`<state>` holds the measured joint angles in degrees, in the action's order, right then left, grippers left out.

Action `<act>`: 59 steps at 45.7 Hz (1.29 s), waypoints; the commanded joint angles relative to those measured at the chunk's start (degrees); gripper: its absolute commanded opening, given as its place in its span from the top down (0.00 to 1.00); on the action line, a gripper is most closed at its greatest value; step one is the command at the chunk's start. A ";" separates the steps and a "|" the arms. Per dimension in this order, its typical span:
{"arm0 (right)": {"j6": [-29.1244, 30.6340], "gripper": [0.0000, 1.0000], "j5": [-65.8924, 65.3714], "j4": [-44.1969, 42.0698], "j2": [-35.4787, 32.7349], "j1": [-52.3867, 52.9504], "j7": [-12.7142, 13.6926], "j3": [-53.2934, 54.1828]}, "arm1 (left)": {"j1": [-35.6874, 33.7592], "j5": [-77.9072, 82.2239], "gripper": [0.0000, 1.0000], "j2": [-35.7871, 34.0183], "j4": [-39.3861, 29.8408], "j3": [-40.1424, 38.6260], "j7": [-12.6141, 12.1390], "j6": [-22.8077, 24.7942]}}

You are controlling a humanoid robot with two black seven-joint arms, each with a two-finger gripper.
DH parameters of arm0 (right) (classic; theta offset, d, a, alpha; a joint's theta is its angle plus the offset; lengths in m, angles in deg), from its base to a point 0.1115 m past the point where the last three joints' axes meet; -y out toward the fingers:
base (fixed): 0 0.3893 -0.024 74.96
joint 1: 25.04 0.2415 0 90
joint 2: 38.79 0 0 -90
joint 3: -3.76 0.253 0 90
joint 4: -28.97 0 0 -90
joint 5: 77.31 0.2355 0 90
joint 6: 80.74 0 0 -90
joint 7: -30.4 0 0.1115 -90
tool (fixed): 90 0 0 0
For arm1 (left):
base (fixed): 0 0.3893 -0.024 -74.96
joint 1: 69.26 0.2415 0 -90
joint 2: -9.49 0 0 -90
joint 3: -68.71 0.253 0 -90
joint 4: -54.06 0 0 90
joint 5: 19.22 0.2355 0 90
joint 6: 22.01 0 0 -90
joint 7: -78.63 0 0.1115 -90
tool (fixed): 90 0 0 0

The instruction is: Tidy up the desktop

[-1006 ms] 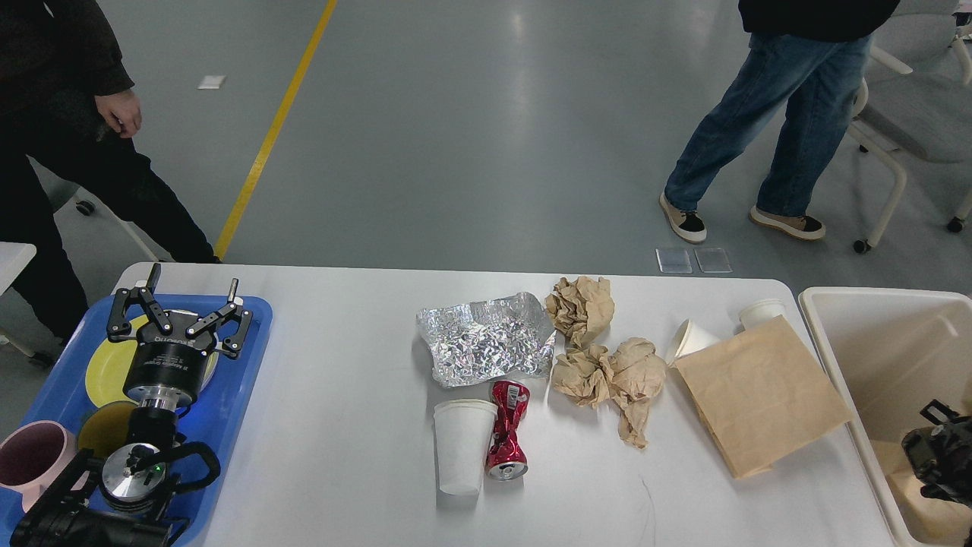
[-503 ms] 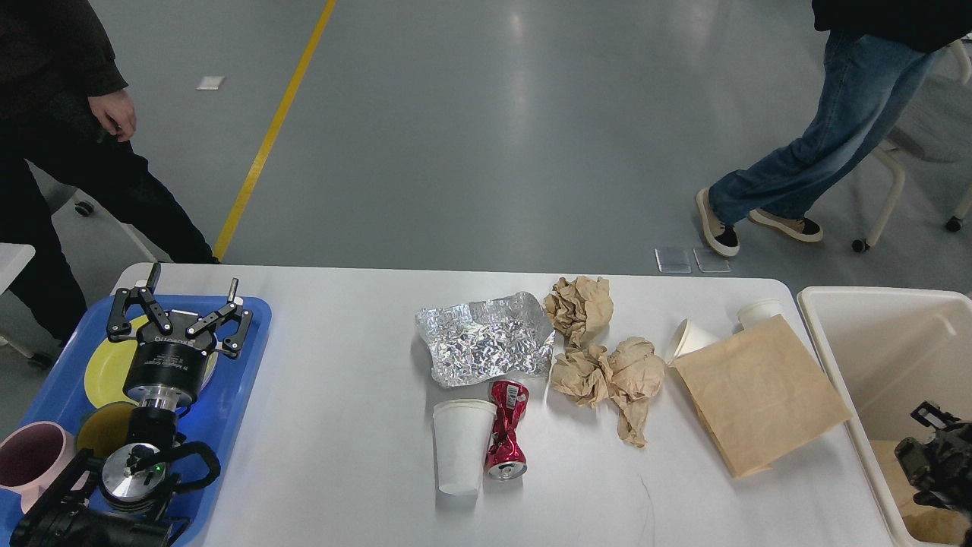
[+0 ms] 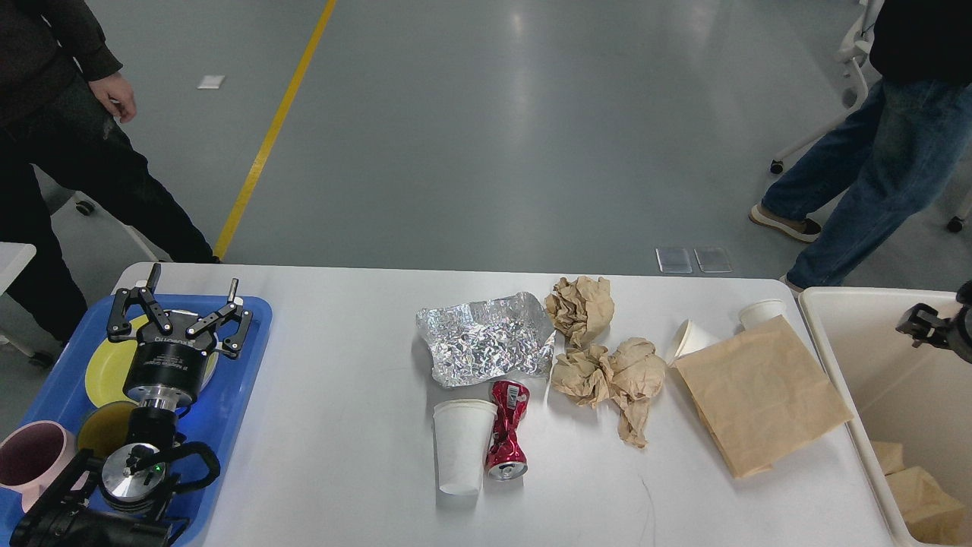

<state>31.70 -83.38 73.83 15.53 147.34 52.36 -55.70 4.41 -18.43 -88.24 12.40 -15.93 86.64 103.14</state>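
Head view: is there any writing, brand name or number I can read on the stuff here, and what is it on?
None can be read for certain.
Left gripper: white lettering on its black body, too small to read.
Red can: a white label patch near its top, print too blurred to read.
Cups, foil, paper bag, tray and bin: no writing visible.

At the right edge of the frame only a dark tip of the right gripper (image 3: 935,328) shows above the cream-coloured plastic bin (image 3: 841,363); its fingers cannot be told apart. The bin itself is cut off by the right and bottom edges. At lower left, the blue plastic tray (image 3: 241,380) runs out of frame, and the black left arm hides part of the yellow plate (image 3: 102,368). The pink mug (image 3: 30,456) is cropped at the left edge. A small white paper cup (image 3: 759,311) sits partly behind the flat brown paper bag (image 3: 759,395).
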 commanded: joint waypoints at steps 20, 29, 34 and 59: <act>21.41 0.00 7.83 42.83 10.10 50.05 3.26 -5.15 | 0.07 0.00 0.04 0.00 0.00 0.00 0.00 0.00; 20.09 0.00 10.81 52.96 15.54 61.93 -5.59 -10.76 | 0.07 0.00 0.04 0.00 0.00 0.00 0.00 0.00; 18.51 0.00 10.73 52.96 18.89 64.40 -18.34 -18.49 | 0.07 0.00 0.04 0.00 0.00 0.00 0.00 0.00; 6.83 0.00 1.50 43.56 11.42 45.60 -17.66 -20.79 | 0.07 0.00 0.04 0.00 0.00 0.00 0.00 0.00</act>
<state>43.79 -81.32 120.17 26.78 198.50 34.79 -76.57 4.46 -18.43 -88.24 12.40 -15.93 86.63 103.15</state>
